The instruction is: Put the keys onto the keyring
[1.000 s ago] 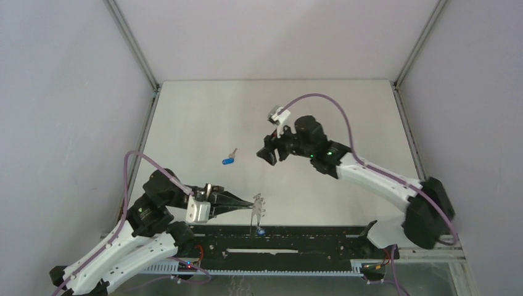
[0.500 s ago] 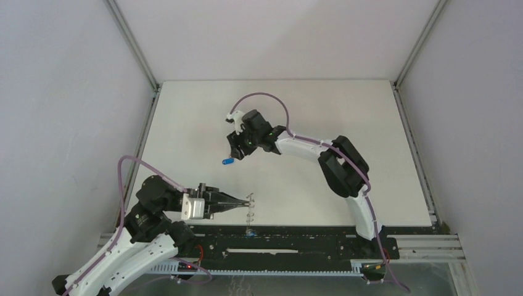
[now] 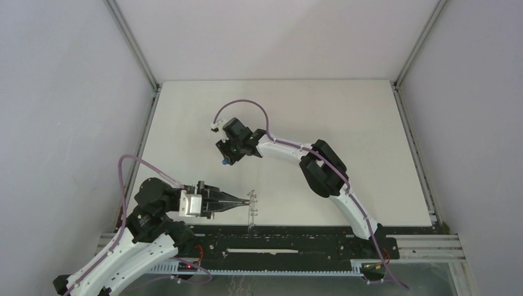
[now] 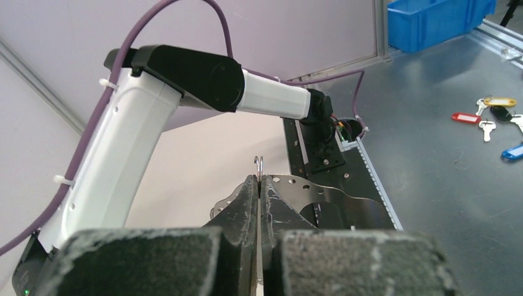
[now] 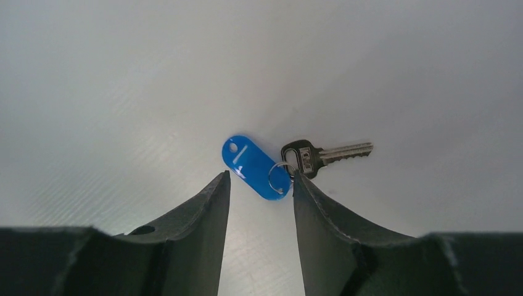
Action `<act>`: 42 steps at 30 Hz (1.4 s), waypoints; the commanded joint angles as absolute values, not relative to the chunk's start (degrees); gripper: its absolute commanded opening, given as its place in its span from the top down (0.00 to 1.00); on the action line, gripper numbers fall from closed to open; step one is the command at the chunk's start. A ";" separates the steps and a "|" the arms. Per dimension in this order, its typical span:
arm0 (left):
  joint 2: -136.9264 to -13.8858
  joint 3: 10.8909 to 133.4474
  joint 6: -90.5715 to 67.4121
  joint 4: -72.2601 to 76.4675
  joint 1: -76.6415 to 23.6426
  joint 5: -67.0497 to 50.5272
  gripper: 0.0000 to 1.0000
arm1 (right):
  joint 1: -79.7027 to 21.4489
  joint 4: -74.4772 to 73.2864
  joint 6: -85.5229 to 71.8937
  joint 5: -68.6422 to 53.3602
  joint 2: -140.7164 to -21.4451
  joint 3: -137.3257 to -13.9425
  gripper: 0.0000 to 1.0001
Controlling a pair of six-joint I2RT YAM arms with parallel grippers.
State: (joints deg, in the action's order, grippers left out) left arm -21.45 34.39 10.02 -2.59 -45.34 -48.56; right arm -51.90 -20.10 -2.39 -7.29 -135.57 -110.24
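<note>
Since the earlier frame we find the right arm swung left across the table, from mid-right to a long reach above the loose key, its jaws narrowed on the way. The left arm has stayed almost still with its load.

Nearest the bases, the left gripper is pinched fully closed on the keyring, which stands upright on edge just ahead of the front rail. In the left wrist view a wire loop pokes up between the pressed fingertips.

Farther out, left of centre, the key lies flat with its blue tag attached. The right gripper hangs directly over them, jaws about half apart. The tag's near end lies between the fingertips, and we cannot tell whether they touch it. The key's blade points away to the right, outside the jaws.
</note>
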 commanded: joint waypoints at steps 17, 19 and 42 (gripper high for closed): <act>-21.07 33.41 5.71 4.31 -45.00 -48.43 1.00 | -52.03 -19.66 -3.30 -2.37 -136.08 -111.45 0.63; -21.06 33.39 5.71 4.31 -44.98 -48.38 1.00 | -51.84 -20.07 -3.60 -2.86 -136.63 -112.02 0.70; -21.26 33.63 5.49 4.60 -44.93 -49.74 1.00 | -51.48 -7.92 -9.41 -11.31 -96.02 -59.04 1.00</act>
